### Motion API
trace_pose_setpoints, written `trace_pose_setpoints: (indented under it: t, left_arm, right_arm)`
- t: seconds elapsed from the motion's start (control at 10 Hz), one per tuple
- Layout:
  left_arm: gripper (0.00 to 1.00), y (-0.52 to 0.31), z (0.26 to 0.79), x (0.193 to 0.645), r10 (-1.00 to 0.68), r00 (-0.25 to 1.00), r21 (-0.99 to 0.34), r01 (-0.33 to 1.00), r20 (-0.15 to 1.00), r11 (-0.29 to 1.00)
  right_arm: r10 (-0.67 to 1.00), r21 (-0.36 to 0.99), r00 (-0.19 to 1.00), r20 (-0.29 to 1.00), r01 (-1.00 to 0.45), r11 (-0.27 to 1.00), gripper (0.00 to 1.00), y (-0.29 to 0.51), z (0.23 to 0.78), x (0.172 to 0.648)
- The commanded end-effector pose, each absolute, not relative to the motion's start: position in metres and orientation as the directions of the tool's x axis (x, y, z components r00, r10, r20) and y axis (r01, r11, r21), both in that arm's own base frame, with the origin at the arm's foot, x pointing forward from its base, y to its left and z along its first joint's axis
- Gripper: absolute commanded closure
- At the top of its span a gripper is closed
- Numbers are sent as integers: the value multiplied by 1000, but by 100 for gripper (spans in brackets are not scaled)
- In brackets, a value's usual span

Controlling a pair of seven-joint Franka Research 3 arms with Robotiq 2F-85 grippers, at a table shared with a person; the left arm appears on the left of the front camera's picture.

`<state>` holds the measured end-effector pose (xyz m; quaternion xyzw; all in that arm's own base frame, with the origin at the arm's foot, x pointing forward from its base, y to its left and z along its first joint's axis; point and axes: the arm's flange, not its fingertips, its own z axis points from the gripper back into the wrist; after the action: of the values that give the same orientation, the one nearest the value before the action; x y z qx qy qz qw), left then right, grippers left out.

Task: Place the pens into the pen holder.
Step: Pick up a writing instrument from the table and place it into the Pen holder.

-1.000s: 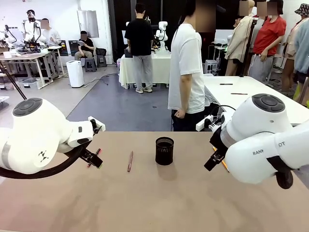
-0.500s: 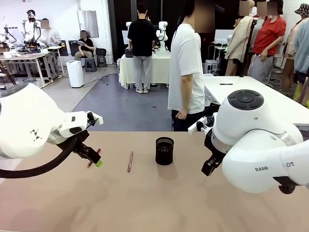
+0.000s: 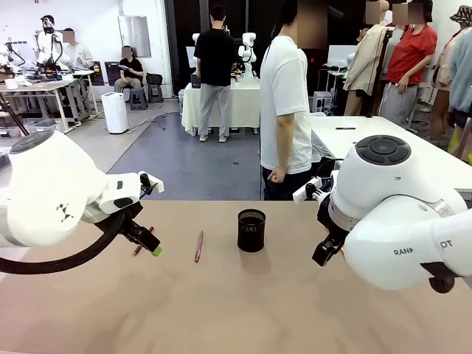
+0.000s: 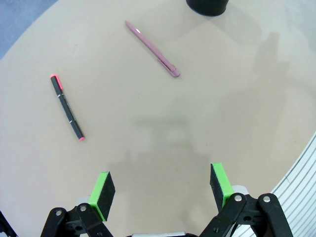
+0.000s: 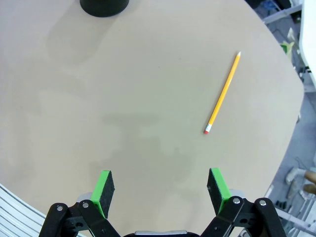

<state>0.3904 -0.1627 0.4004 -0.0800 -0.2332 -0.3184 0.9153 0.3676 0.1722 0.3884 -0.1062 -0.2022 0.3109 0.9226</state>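
The black mesh pen holder (image 3: 251, 230) stands upright at the table's middle. A slim dark-red pen (image 3: 198, 246) lies to its left. Farther left, a red-and-black pen (image 3: 138, 249) is partly hidden behind my left gripper (image 3: 150, 243). In the left wrist view the left gripper (image 4: 160, 185) hangs open above bare table, with the red-and-black pen (image 4: 66, 107) and the dark-red pen (image 4: 151, 48) lying ahead of it and the holder (image 4: 207, 6) at the top edge. My right gripper (image 5: 158, 185) is open above the table, near a yellow pencil (image 5: 223, 94). The holder (image 5: 103, 6) sits far ahead of it.
The tan table (image 3: 243, 310) has a rounded edge close to the pencil on the right side. A person in a white shirt (image 3: 286, 103) stands at the far side, hands off the table. A white table (image 3: 383, 140) stands behind on the right.
Both arms have shifted their pose a little above the table. The left gripper edged slightly right and the right arm swung left, hiding the pencil in the front view. The pens and holder have not moved.
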Motion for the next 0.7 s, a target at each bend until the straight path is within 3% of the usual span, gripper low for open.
trace_pose_setpoints:
  t: [0.0, 0.4, 0.6]
  left_arm:
    - [0, -159, 397, 388, -527, 694, -10, 610, 491, 793]
    - [0, -159, 397, 388, -527, 694, -10, 610, 491, 793]
    - [0, -155, 408, 393, -535, 695, -20, 618, 479, 786]
  right_arm:
    - [638, -330, 703, 315, -549, 768, 0, 172, 388, 368]
    - [620, -322, 722, 307, -534, 782, 0, 174, 388, 367]
    - [595, -201, 715, 367, -564, 801, 0, 169, 402, 373]
